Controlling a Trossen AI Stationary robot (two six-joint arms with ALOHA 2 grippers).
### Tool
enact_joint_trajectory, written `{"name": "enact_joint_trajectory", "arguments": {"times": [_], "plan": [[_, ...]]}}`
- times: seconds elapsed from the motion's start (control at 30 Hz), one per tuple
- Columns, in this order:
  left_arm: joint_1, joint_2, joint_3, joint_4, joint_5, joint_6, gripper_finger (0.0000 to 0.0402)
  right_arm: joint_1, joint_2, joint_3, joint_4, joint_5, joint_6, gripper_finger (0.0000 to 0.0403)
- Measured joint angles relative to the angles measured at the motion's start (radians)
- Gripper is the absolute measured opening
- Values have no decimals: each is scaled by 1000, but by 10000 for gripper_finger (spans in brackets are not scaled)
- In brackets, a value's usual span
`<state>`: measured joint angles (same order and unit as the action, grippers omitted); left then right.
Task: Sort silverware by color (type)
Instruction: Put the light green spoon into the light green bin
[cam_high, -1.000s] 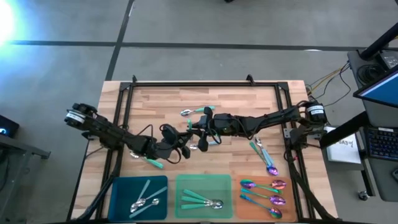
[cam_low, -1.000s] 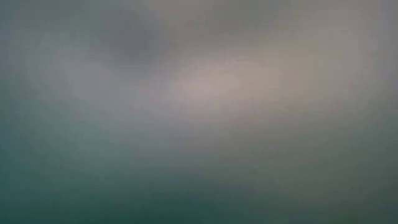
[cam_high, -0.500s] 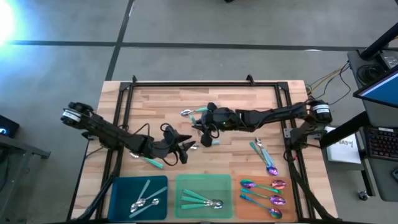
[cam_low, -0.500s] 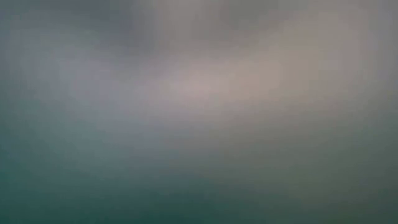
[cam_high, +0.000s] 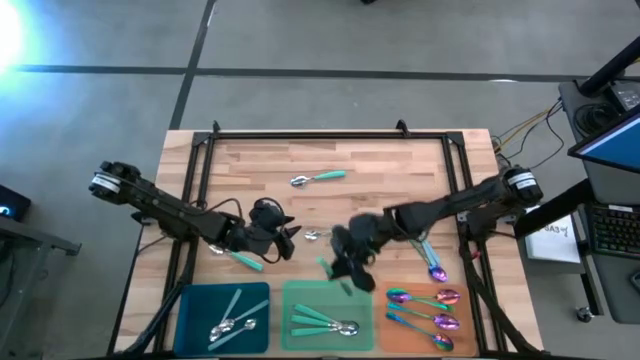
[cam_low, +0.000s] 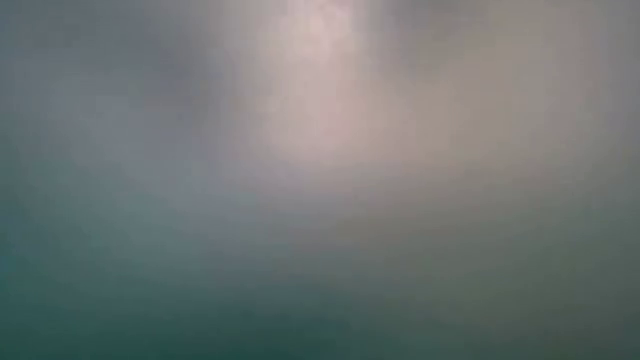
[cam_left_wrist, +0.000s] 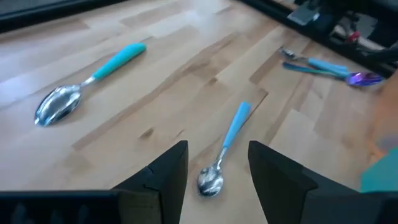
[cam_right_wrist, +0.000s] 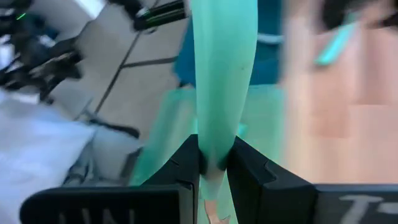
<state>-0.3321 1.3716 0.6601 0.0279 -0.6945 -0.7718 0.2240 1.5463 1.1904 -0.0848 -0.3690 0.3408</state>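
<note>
Above green tray (cam_high: 327, 300): R gripper (cam_high: 345, 275) jaws clamp teal-handled spoon (cam_right_wrist: 222, 74); L gripper (cam_left_wrist: 217, 171) jaws apart.

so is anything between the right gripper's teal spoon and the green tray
Nothing visible. The right gripper, shut on a teal-handled spoon, hangs at the green tray's upper edge; only three teal spoons lie inside.

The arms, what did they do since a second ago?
The right gripper carried a green spoon from the table's middle toward the green tray, still pinching it. The left gripper opened and backed off a little, with a spoon lying on the table beyond its fingers. The spoons in the trays stayed put.
</note>
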Motion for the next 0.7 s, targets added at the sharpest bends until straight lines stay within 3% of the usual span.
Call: {"name": "enact_joint_trajectory", "arguments": {"times": [0.23,0.57,0.7], "plan": [[0,0,0,-53,32,-53,153,135,23,-1,50,54,8,44],[0,1,0,-75,138,-132,153,220,111,-5,120,81,16,44],[0,1,-1,-91,176,-140,153,234,149,1,128,81,59,85]]}}
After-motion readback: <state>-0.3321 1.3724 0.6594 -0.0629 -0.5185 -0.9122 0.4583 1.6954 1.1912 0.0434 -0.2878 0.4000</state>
